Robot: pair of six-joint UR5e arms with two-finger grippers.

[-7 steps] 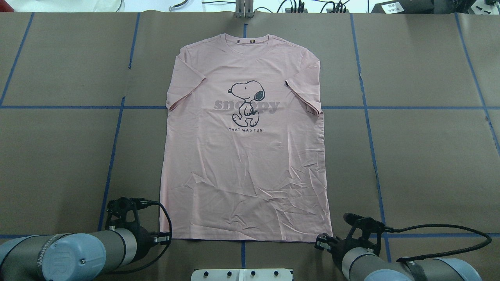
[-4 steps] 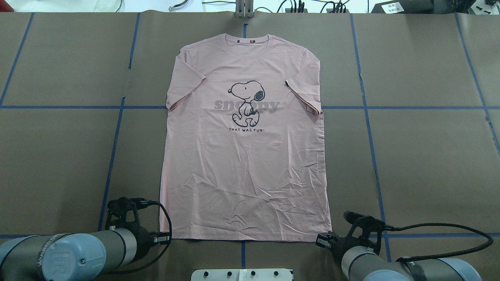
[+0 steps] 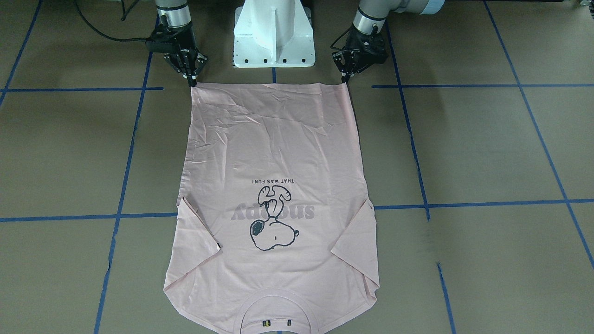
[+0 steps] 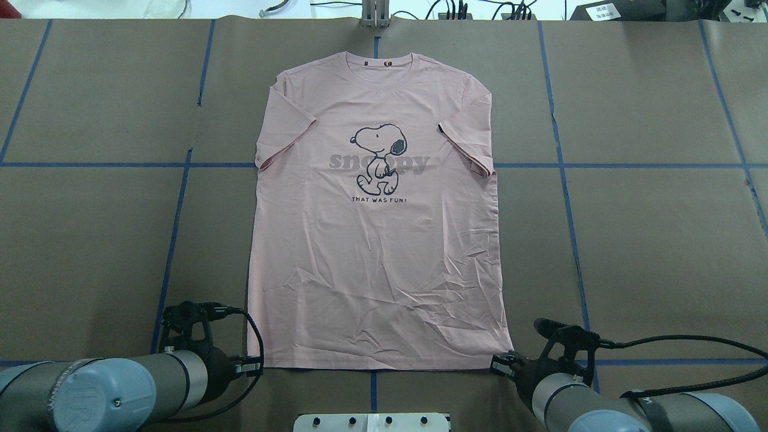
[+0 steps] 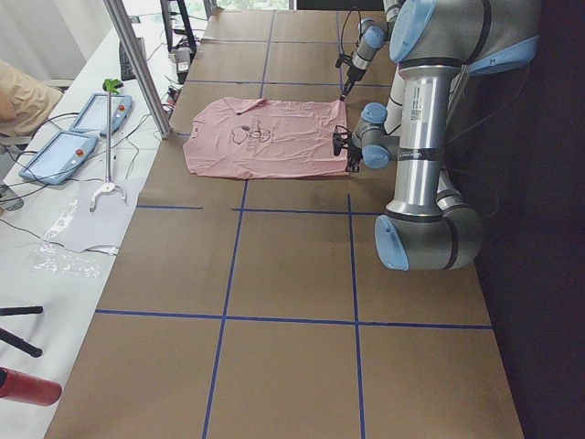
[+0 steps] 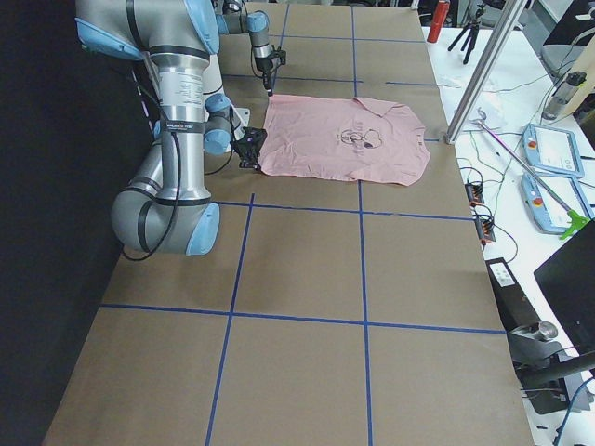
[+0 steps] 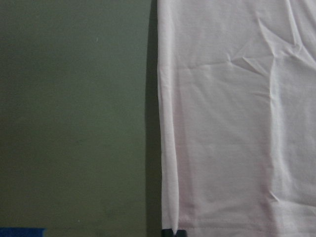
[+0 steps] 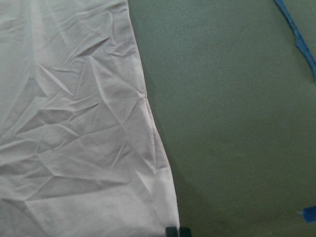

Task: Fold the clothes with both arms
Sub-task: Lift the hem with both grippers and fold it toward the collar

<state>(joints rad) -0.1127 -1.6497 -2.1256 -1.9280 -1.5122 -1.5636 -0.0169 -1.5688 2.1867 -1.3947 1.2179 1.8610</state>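
Plainly, T-shirt (image 4: 378, 270): "snoopy", "THAT WAS FUN!"

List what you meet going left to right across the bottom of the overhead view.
left arm → left gripper → T-shirt → right gripper → right arm

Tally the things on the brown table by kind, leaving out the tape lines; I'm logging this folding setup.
T-shirt: 1
Robot arms: 2 (left arm, right arm)
White pedestal: 1
Total: 4
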